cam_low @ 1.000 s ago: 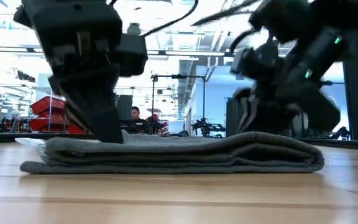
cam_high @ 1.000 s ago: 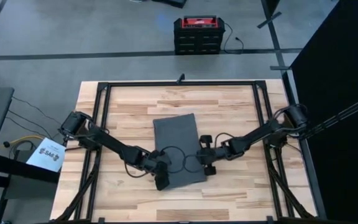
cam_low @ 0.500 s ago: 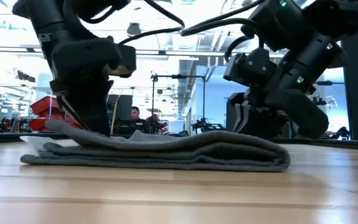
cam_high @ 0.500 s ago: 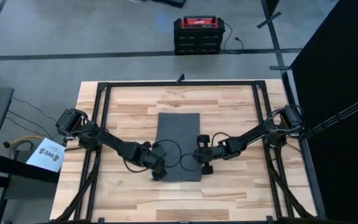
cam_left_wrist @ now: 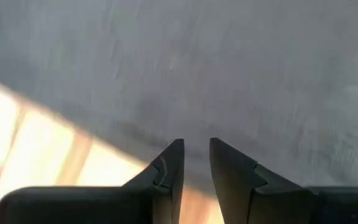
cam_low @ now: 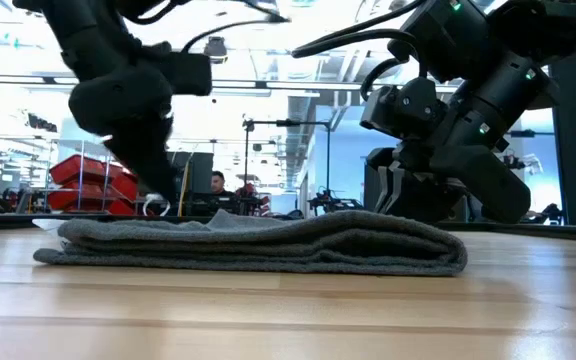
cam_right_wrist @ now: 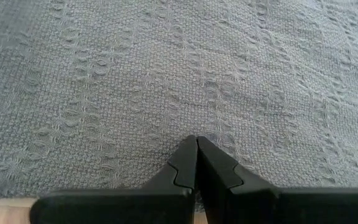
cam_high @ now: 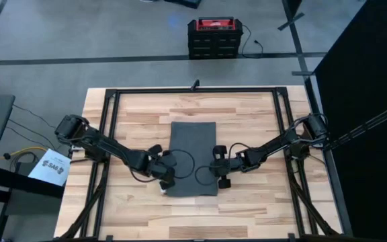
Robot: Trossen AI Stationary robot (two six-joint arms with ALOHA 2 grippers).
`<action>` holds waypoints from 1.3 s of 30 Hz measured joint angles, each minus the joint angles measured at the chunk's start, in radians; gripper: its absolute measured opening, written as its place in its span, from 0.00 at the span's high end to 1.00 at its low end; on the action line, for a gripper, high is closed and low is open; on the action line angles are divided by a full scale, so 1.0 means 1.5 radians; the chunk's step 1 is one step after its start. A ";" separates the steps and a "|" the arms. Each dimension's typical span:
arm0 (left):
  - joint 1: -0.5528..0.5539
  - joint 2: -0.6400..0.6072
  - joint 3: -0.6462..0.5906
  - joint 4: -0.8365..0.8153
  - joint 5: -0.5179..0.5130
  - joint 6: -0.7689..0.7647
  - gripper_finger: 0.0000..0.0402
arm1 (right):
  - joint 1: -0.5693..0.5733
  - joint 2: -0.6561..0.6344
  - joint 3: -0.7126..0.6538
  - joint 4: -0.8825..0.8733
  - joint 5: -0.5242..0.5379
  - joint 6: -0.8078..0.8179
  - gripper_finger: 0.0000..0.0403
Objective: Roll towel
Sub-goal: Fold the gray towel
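Left gripper low over towel's near left corner, fingers slightly apart, right gripper at towel's right edge, fingers pressed together, towel folded flat mid-table

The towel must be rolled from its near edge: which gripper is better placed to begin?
Probably the right gripper: shut, tips on the towel by its near right edge. The left gripper sits slightly open at the near left corner.
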 joint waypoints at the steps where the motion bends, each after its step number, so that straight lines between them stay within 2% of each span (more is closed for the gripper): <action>1: 0.005 0.002 -0.007 0.021 0.002 0.027 0.84 | 0.000 -0.001 0.000 0.001 0.000 -0.002 1.00; 6: 0.041 0.039 -0.041 0.095 0.040 0.070 0.84 | 0.000 -0.014 -0.001 -0.002 -0.005 -0.008 1.00; 14: 0.041 0.041 -0.049 -0.030 0.074 -0.016 0.84 | -0.002 -0.021 0.000 -0.024 -0.004 -0.009 1.00; 22: 0.004 0.010 -0.053 -0.040 0.093 -0.030 0.84 | -0.009 -0.022 0.000 -0.032 -0.004 -0.021 1.00; 26: -0.006 -0.020 -0.050 -0.088 0.110 -0.046 0.84 | -0.009 -0.023 -0.001 -0.040 -0.001 -0.024 1.00; 31: -0.013 -0.057 -0.044 -0.112 0.092 -0.073 0.85 | -0.007 -0.062 -0.004 -0.088 0.000 -0.028 1.00; 35: -0.018 -0.057 -0.044 -0.092 0.090 -0.081 0.87 | 0.003 -0.134 -0.005 -0.137 -0.002 -0.026 1.00; 39: -0.020 -0.028 -0.069 0.035 0.089 -0.065 0.88 | 0.012 -0.174 -0.004 -0.182 0.002 -0.022 1.00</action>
